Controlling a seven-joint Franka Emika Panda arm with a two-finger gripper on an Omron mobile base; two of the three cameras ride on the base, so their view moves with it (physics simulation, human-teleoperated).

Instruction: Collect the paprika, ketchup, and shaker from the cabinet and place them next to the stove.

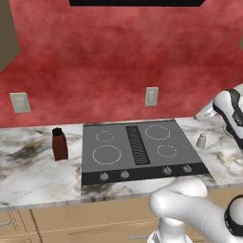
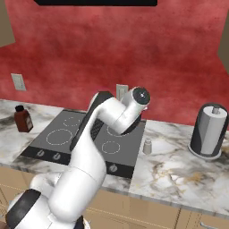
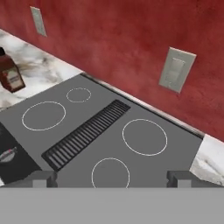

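The paprika (image 1: 59,144) (image 2: 22,118) (image 3: 9,74), a brown jar with a black cap, stands on the counter just left of the stove (image 1: 137,149) (image 2: 89,138) (image 3: 100,131). To the right of the stove, the small pale shaker (image 1: 201,140) (image 2: 147,146) stands upright on the counter. My gripper (image 3: 111,178) hangs above the stove and looks down on its burners. It is open, its fingertips (image 3: 39,178) wide apart with nothing between them. The ketchup is out of view. A corner of the tan cabinet (image 1: 7,33) shows at the upper left.
A grey paper-towel holder (image 2: 209,129) stands on the marble counter (image 2: 179,170) to the far right. Two wall outlets (image 1: 151,96) (image 1: 20,102) sit on the red backsplash. A black hood (image 1: 137,2) hangs over the stove. Drawer fronts (image 1: 71,223) run below the counter edge.
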